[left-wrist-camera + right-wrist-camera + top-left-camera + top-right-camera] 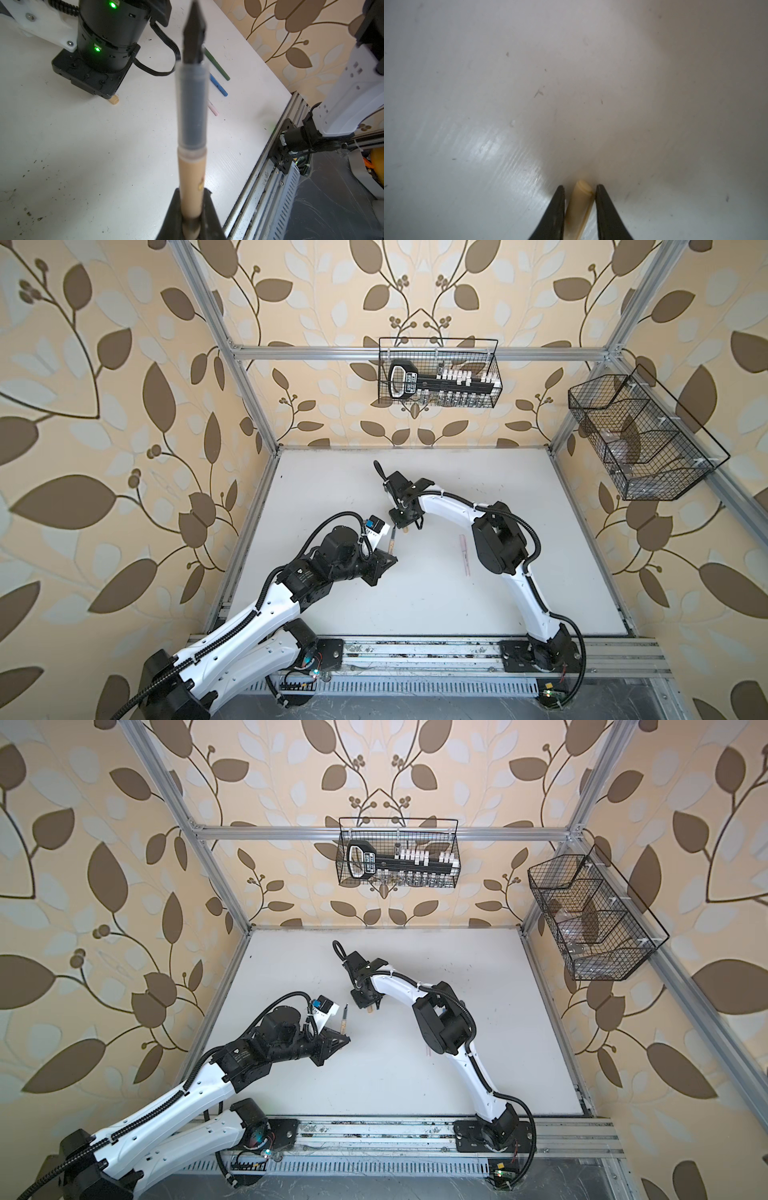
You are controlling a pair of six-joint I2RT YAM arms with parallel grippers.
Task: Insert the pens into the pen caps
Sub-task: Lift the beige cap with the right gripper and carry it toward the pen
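Observation:
My left gripper is shut on the tan pen. It holds the pen by the barrel above the table, with the dark tip pointing away; both top views show this pen. My right gripper is down at the table with its fingers closing around the tan pen cap, which peeks out under it. A green pen, a blue pen and a pink pen lie on the table beyond, partly hidden by the held pen. The pink pen lies beside the right arm.
The white table ends in a metal rail at the front, where both arm bases sit. Two wire baskets hang on the back and right walls, above the table. The right arm arches over the table's middle.

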